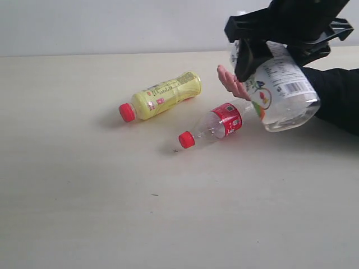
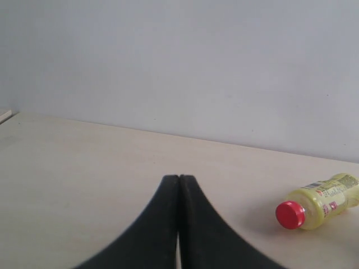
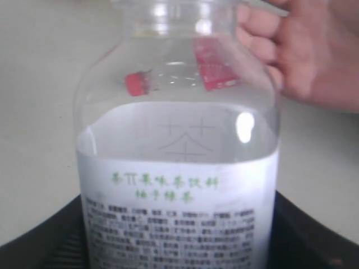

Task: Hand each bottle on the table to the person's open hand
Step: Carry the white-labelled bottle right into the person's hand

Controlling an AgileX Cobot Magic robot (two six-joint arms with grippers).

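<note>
Holding: right pincer [image 1: 277,53] pinching the white-label bottle [image 1: 283,84] aloft just beside the open hand [image 1: 233,83], handover apparently not yet complete. Outstanding: yellow bottle [image 1: 162,96] and red-label bottle [image 1: 216,124], lying on the bench [image 1: 84,196]. Left pincer [image 2: 179,213] pressed together, empty.

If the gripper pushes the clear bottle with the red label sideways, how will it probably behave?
The red-label bottle lies on its side on the table, so it will probably roll. It looks empty, so it is likely light and may skid away. Its thin-looking clear wall may dent under a firm squeeze.
</note>
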